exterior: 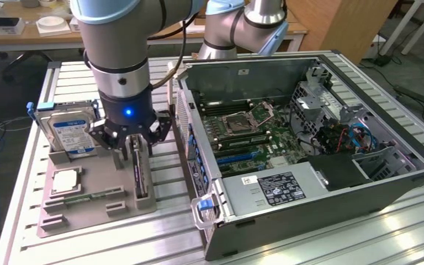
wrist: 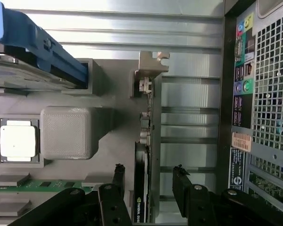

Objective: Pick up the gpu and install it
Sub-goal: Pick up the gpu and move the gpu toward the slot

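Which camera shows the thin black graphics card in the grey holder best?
The wrist view: the thin flat black gpu is close, edge-on, its silver-grey metal bracket plain. The exterior view shows the card as a dark sliver below the arm's gripper.

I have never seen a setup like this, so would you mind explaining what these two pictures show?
The machine is a robot arm with a two-fingered gripper at its tip. One picture comes from a camera off the arm, the other from a camera on its wrist, looking past the fingers. On the slatted metal table sits a grey holder with computer parts: a hard drive, a square chip, a green memory stick and the gpu, a thin black card standing on edge. To the exterior view's right is an open computer case. The gripper is open and holds nothing; its fingers flank the gpu.
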`<state>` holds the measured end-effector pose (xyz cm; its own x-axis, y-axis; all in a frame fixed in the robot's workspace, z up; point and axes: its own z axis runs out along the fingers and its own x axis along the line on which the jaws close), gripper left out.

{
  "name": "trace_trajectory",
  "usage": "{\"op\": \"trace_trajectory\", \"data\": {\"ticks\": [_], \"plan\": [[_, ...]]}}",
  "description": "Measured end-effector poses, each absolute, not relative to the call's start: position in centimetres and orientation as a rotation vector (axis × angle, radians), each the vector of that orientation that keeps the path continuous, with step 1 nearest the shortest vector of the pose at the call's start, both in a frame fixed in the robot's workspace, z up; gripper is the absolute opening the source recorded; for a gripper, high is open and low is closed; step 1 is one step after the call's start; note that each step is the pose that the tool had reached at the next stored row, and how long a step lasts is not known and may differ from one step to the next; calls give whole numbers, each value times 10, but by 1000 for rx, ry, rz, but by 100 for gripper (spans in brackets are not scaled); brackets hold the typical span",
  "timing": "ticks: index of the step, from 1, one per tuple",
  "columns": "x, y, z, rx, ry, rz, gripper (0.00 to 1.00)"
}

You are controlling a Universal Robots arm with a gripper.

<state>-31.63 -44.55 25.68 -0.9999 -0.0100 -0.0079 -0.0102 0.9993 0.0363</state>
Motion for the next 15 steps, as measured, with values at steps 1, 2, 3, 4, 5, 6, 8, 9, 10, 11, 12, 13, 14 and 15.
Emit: {"op": "trace_trajectory", "data": {"ticks": [1,2,3,4,5,6,8,9,10,11,12,13,14,15], "plan": [[-317,-446,257,-16,3133,57,53],[-317,-446,256,-15,3133,58,53],[-317,-447,255,-15,3133,58,53],[-317,-447,255,-16,3133,58,53],[-317,-447,254,-15,3133,58,53],[-317,-447,254,-13,3133,58,53],[-317,-447,253,-6,3133,57,53],[-318,-447,252,-4,3133,57,53],[-318,-447,252,-3,3133,57,53],[-318,-447,251,-2,3133,58,53],[-319,-447,250,-2,3133,57,53],[-319,-447,250,-2,3133,58,53],[-319,-447,249,-2,3133,58,53],[-319,-447,248,-2,3133,58,53]]}}
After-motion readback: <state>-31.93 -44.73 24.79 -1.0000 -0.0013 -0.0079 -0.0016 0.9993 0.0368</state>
